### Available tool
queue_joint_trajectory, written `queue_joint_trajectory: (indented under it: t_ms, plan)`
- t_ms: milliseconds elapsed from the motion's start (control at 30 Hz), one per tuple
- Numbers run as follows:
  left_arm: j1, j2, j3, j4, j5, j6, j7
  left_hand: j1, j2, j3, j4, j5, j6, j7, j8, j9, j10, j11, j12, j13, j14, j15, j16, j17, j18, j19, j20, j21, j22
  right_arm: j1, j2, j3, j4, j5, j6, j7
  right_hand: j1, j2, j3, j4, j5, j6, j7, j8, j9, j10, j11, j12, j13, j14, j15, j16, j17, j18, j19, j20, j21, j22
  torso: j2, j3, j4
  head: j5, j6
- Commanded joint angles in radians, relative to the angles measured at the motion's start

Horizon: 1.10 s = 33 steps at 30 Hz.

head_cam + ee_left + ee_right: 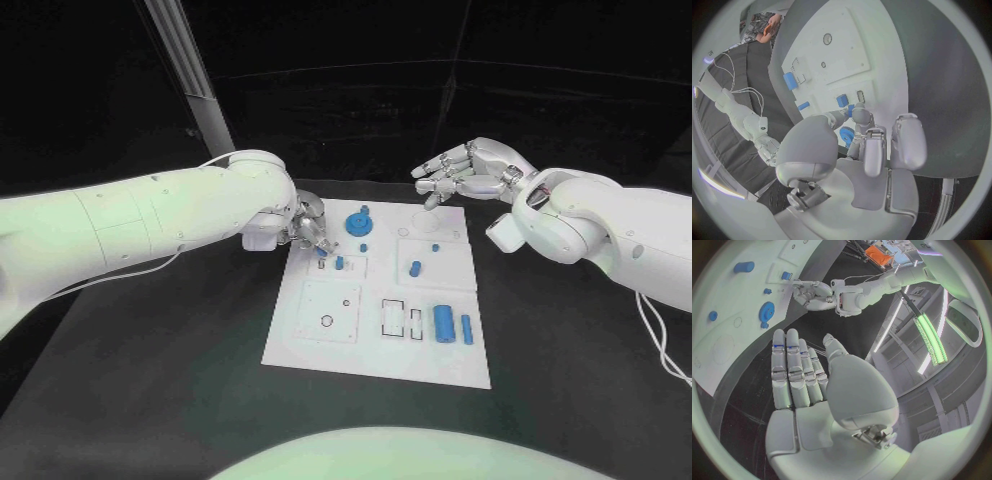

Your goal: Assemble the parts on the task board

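Two hands are over the black worktop (pixel 173 400), and your board (pixel 378 345) lies flat at its middle. Your left hand (pixel 306 232) sits low at the board's far left corner. Its fingers (pixel 873 150) are curled down over the board, with the tips close to a small blue part (pixel 339 264); you cannot tell from these views whether anything is pinched. Your right hand (pixel 464 170) hangs above the board's far right corner, apart from it. Its fingers (pixel 795 372) are straight and pressed side by side, the thumb set apart, holding nothing.

On the board, note a blue gear (pixel 359 218) near the far edge, just beside your left hand. A small oblong part (pixel 415 268) lies toward the middle right. A blue cylinder (pixel 444 322) and a thinner pin (pixel 466 328) lie side by side near the right edge, next to a black-outlined slot (pixel 394 317).
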Motion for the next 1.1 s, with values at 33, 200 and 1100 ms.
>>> queue_joint_trajectory:
  t_ms: [33,200,1100]
  plan:
    - [0.001,0.006,-0.002,-0.006,-0.018,0.032,-0.002,0.006,-0.005,0.027,-0.033,0.004,-0.004,-0.001,0.002,0.002,0.01,0.0,0.005,0.003,0.104,0.001,0.003,0.263,0.01,-0.004,0.0,0.002,0.002,0.002,0.001,0.0,0.0,0.005,0.009,0.007,-0.013,0.001,0.0,0.008,0.005,-0.005,0.001,0.002,0.0,-0.005,0.001,0.004,-0.001,-0.001,0.008,-0.005,-0.002,0.012,0.002,0.006,-0.005,-0.002,0.0,-0.0002,0.0003,0.001,-0.002]
    - [-0.001,0.013,-0.014,-0.014,-0.025,0.034,-0.007,0.009,-0.009,0.023,-0.035,0.004,-0.004,-0.002,0.004,0.004,0.012,0.0,0.009,0.007,0.104,0.0,0.003,0.263,0.009,-0.003,0.0,0.004,0.005,0.002,0.002,0.0,0.0,0.005,0.009,0.007,-0.013,0.001,0.0,0.008,0.005,-0.005,0.001,0.002,0.0,-0.005,0.001,0.004,-0.001,-0.001,0.008,-0.005,-0.002,0.012,0.002,0.006,-0.005,-0.002,-0.001,-0.0008,0.0004,0.0,-0.007]
    - [-0.019,0.015,-0.026,-0.015,-0.063,0.017,-0.013,0.01,-0.015,0.012,-0.035,0.004,-0.005,-0.002,0.006,0.007,0.013,0.0,0.011,0.008,0.104,0.0,0.003,0.263,0.008,-0.001,-0.001,0.009,0.012,0.002,0.006,0.0,-0.003,0.005,0.011,0.009,-0.019,0.005,-0.001,0.013,0.007,-0.005,0.002,0.003,0.0,-0.007,0.002,0.006,-0.001,-0.002,0.009,-0.005,-0.003,0.012,0.002,0.007,-0.008,-0.002,0.0,-0.0004,0.0011,0.003,-0.011]
